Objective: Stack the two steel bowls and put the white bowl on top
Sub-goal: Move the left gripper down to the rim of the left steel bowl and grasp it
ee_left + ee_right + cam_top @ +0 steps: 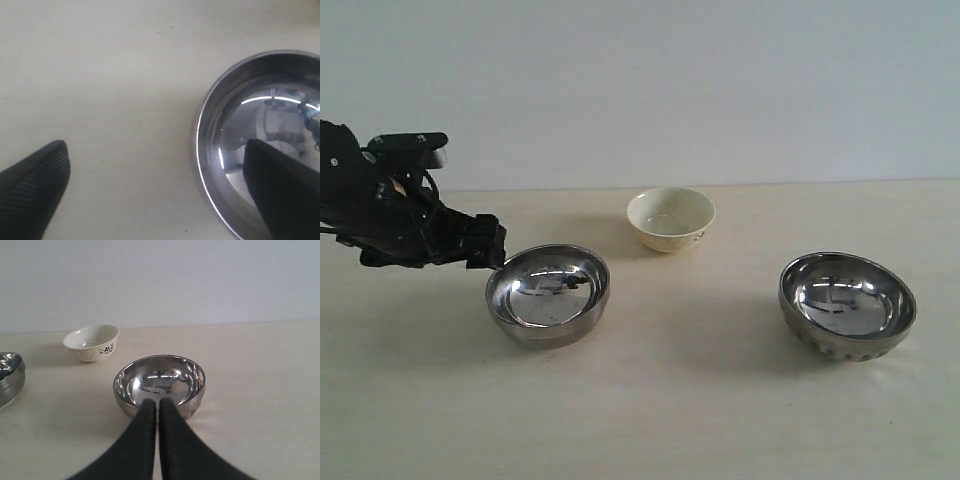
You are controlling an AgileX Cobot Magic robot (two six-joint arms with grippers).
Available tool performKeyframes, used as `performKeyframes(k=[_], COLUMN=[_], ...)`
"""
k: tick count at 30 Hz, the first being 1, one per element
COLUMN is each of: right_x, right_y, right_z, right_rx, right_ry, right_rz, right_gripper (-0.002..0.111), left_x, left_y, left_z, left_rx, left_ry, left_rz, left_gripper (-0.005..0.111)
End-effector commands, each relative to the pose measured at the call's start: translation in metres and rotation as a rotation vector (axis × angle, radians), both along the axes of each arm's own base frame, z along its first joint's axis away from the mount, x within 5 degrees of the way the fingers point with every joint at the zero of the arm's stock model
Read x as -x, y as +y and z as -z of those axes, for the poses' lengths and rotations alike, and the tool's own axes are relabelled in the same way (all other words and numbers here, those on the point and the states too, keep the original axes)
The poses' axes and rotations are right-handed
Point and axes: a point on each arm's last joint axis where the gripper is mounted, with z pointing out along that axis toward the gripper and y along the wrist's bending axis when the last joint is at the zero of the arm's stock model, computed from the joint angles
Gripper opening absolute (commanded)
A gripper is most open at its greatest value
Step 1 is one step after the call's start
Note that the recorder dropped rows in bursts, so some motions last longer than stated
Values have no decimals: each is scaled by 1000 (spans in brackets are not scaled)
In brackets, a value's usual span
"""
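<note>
My left jaws stood wide, one either side of the smooth steel bowl [548, 292] at its left rim; right jaws shut.

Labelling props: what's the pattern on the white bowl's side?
A small dark floral-looking sprig on the cream white bowl, clearest in the right wrist view.

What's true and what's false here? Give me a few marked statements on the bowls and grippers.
1. The two steel bowls are stacked. False: the smooth steel bowl and the fluted steel bowl sit apart.
2. The left gripper is open, straddling the smooth steel bowl's rim. True.
3. The right gripper is open. False: it is shut and holds nothing.
4. The white bowl stands by itself. True.
</note>
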Motion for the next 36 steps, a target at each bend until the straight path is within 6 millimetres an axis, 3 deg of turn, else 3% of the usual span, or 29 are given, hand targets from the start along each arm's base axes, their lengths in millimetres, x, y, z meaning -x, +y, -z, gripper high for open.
performKeyframes(k=[1, 4, 11, 28, 32, 36], right_x=[0, 0, 0, 0, 0, 0], right_y=[0, 0, 0, 0, 0, 0], right_z=[-1, -1, -1, -1, -1, -1], right_rx=[-1, -1, -1, -1, -1, -1], right_ry=[-12, -12, -12, -12, -12, -12], right_rz=[4, 4, 4, 4, 4, 4], right_gripper=[0, 0, 0, 0, 0, 0], left_x=[-1, -3, -7, -10, -11, -11], left_y=[-21, -31, -33, -33, -33, -34], left_z=[15, 34, 57, 67, 69, 73], left_rx=[-19, -25, -28, -23, -14, 9], left_ry=[-7, 9, 43, 29, 31, 49], left_rz=[82, 105, 97, 87, 74, 45], left_gripper=[86, 86, 86, 85, 65, 25])
